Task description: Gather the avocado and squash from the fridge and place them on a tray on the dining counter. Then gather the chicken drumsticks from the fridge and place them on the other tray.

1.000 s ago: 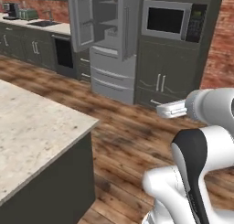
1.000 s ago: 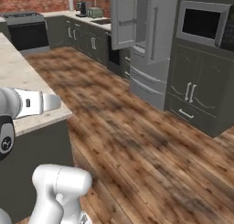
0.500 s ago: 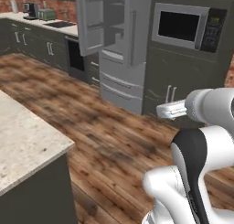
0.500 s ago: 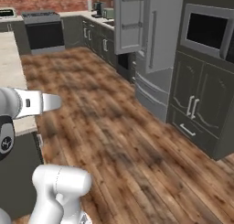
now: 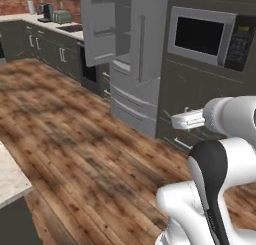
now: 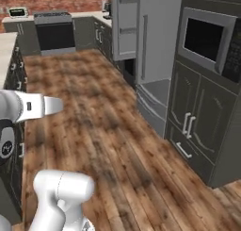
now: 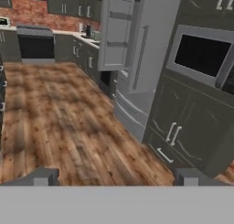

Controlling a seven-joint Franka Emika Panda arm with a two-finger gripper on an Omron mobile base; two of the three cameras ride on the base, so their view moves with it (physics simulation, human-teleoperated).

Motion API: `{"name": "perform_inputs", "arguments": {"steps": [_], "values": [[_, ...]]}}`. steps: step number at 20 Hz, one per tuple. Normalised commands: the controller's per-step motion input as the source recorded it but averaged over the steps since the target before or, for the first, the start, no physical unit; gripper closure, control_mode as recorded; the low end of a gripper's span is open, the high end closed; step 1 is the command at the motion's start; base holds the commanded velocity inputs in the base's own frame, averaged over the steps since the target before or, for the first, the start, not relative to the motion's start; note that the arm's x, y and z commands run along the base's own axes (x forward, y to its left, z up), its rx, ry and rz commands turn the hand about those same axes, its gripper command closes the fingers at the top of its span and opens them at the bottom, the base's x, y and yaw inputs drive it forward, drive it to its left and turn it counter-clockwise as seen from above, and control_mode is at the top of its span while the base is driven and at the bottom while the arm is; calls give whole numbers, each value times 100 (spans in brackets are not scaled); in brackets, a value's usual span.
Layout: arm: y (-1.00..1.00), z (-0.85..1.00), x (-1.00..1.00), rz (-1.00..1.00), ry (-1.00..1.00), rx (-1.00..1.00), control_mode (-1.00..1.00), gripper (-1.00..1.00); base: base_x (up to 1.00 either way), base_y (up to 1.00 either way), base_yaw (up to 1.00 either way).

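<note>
Fingers (image 7: 116, 176) spread wide, nothing between them. Ahead of the fingers, across open wood floor (image 7: 68, 122), stands the grey fridge (image 7: 148, 49): one upper door (image 7: 115, 31) swung open toward the room, the other open too, drawers below. Fridge contents cannot be made out. Just beside the fridge, a dark cabinet column with a built-in microwave (image 7: 201, 56) above two handled doors (image 7: 176, 127). Further back, a range (image 7: 35, 45) and wall cabinets against brick. The speckled worktop (image 5: 10, 176) runs alongside the fingers, off to one side. Nothing on the floor stands between the fingers and the fridge.
</note>
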Motion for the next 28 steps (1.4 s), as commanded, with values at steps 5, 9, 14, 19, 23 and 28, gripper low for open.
{"name": "perform_inputs", "arguments": {"steps": [5, 9, 14, 19, 23, 28], "values": [[0, 0, 0, 0, 0, 0, 100, -100, 96, -28, 17], [0, 0, 0, 0, 0, 0, 100, -100, 100, -12, 18], [0, 0, 0, 0, 0, 0, 100, -100, 100, -9, 22], [0, 0, 0, 0, 0, 0, 100, -100, 100, -2, 17], [0, 0, 0, 0, 0, 0, 100, -100, 100, 0, 9], [0, 0, 0, 0, 0, 0, 100, -100, 79, 6, -6]]}}
